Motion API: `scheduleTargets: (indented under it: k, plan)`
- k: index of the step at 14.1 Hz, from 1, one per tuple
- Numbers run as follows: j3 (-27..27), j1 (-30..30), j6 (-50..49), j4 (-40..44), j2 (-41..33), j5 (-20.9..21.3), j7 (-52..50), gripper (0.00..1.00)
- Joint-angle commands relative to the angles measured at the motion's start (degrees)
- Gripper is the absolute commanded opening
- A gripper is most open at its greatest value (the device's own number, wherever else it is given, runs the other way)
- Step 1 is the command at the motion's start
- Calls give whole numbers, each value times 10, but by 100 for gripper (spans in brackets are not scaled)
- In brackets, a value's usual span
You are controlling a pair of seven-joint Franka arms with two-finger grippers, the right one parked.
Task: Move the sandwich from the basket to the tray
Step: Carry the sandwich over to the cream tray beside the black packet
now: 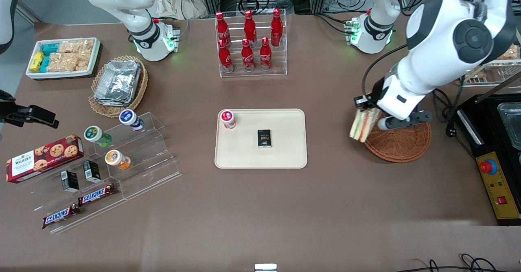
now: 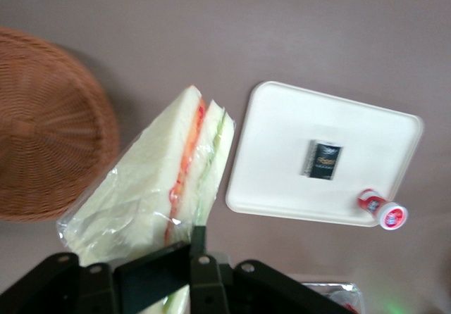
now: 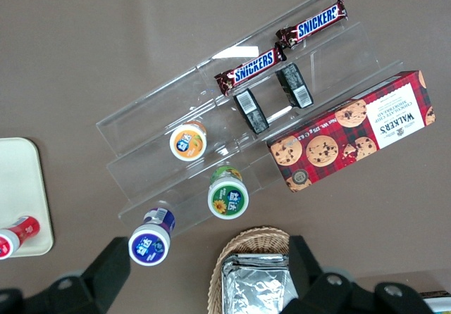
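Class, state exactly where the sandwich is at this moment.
The sandwich hangs in the end effector, lifted at the edge of the basket that faces the tray, toward the working arm's end of the table.

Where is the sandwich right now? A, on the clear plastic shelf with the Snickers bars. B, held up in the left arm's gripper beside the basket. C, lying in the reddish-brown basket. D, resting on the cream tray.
B: the gripper is shut on the sandwich, which hangs at the edge of the basket, not yet over the tray.
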Motion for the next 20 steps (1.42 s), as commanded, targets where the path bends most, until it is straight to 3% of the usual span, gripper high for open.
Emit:
scheduleTargets:
  k: [1,7,11,20]
  plan:
    - [-36,-13,59,20,54,-19,-28,0]
    - [-38,-101,239,14,148,-7,-258,0]
    - [-38,-109,314,-15,175,-8,-326,0]
    - [-39,-121,479,-117,205,-18,-332,0]
